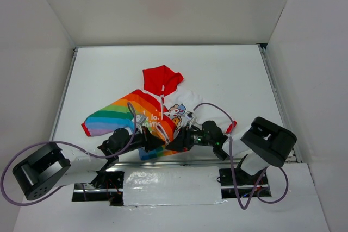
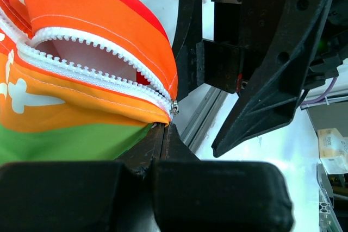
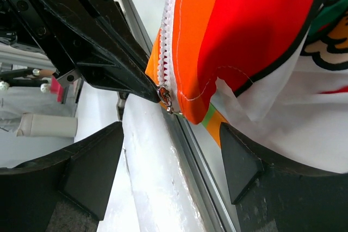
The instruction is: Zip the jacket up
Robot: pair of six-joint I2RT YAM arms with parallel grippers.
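Barely begun, by the look of it: the jacket (image 1: 147,115) lies on the table (image 1: 217,74) with its hem toward the arms and its red hood (image 1: 161,80) on the far side. The zipper (image 2: 98,58) gapes. In the left wrist view the two rows of white teeth bow well apart and meet only at the very bottom, where the little metal slider (image 3: 165,97) sits at the foot of the track. As far as I can judge, both rows are seated in the slider, but none of the run up to the collar is closed, so the whole pull is left to do.

The left gripper (image 2: 163,134) reaches low and forward, its fingers pressed together. Their tips pinch the bottom corner of the orange and green hem, right under the slider, and hold it raised just above the metal rail (image 3: 190,150) at the table's near edge. How much cloth is caught I cannot tell, only that the tips bite at the hem's edge.

The right gripper (image 3: 171,139) comes in from the opposite side, nose to nose with the left one, and its jaws are spread wide and hold nothing. The slider and the hem corner lie ahead of them, roughly on the line between the two fingertips but beyond them. The white half of the jacket drapes past its right-hand finger. It looks lined up to close on the slider.
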